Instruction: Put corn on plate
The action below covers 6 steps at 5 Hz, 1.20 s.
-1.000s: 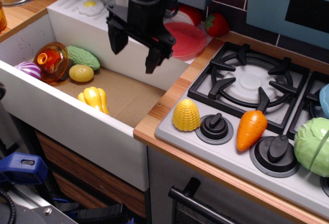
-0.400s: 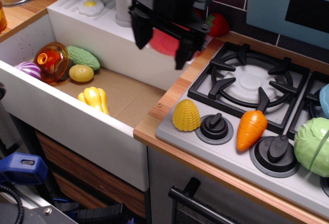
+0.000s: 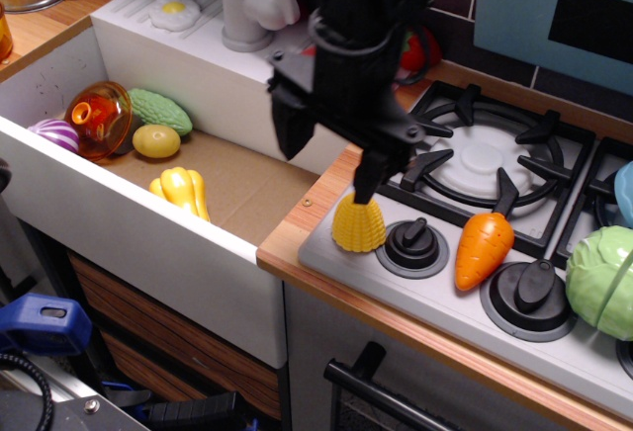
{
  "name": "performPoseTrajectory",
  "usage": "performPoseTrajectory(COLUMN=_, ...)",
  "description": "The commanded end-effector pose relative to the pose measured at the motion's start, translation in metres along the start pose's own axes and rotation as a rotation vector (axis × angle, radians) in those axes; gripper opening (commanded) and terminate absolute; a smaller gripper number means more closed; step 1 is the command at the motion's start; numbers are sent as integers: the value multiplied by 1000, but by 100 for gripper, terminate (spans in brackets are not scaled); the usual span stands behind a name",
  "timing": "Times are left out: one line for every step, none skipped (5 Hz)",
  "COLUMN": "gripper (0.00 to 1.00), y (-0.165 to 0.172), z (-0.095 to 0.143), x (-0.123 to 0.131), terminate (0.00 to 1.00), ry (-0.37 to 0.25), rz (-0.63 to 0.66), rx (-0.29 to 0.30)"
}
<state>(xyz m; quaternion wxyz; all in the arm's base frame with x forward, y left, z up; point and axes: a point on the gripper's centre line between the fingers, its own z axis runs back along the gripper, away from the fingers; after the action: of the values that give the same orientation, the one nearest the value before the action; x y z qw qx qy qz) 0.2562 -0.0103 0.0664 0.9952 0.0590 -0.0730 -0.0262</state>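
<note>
Yellow ridged plastic marks the corn [image 3: 358, 223], a stubby dome with kernel rows, sitting upright on the grey front strip of the stove [image 3: 396, 283] just beside the nearest black knob [image 3: 411, 244]. Over the last second we have watched the black gripper [image 3: 331, 159] swing from above the sink's back edge across toward three o'clock and toward the stove's front, so that it now hangs right over the corn. Its fingers are spread wide and empty: one fingertip [image 3: 365, 190] nearly touches the cob's top, the other hangs out toward nine o'clock over the wooden counter edge. We judge this to be the approach to the grasp, not the grasp itself; the gripper looks off-centre and would need to shift toward three o'clock before closing around the cob.

We cannot see the plate now, as the arm covers the spot at twelve o'clock behind the sink where it showed a moment ago.

Around us the toys are smooth, glossy plastic: a tapered orange carrot [image 3: 483, 249] and a pale green cabbage [image 3: 603, 283] on the stove, a lobed yellow squash [image 3: 181, 191] and a translucent orange bowl [image 3: 99, 117] in the white sink [image 3: 148, 243], whose floor looks like matte cardboard.
</note>
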Motion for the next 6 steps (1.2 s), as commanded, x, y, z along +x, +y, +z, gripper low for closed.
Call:
performPoseTrajectory(gripper=100, y=0, z=-3, x=-2, terminate=0, ry=-80, rz=-4, rx=-4)
performPoseTrajectory(gripper=100, y=-1, z=-5, x=3, terminate=0, ry=-90, rz=-15, rx=-10)
performPoseTrajectory(gripper=100, y=-5, z=-5, x=10, terminate=0, ry=-104, rz=-19, rx=-18)
performPoseTrajectory(gripper=100, y=-9, z=-6, x=17, terminate=0, ry=-116, rz=-18, rx=-30)
performPoseTrajectory(gripper=100, y=-13, z=-11, x=21, terminate=0, ry=-126, rz=-15, rx=-49)
performPoseTrajectory(gripper=100, y=-15, z=-17, x=24, terminate=0, ry=-125, rz=-8, rx=-77)
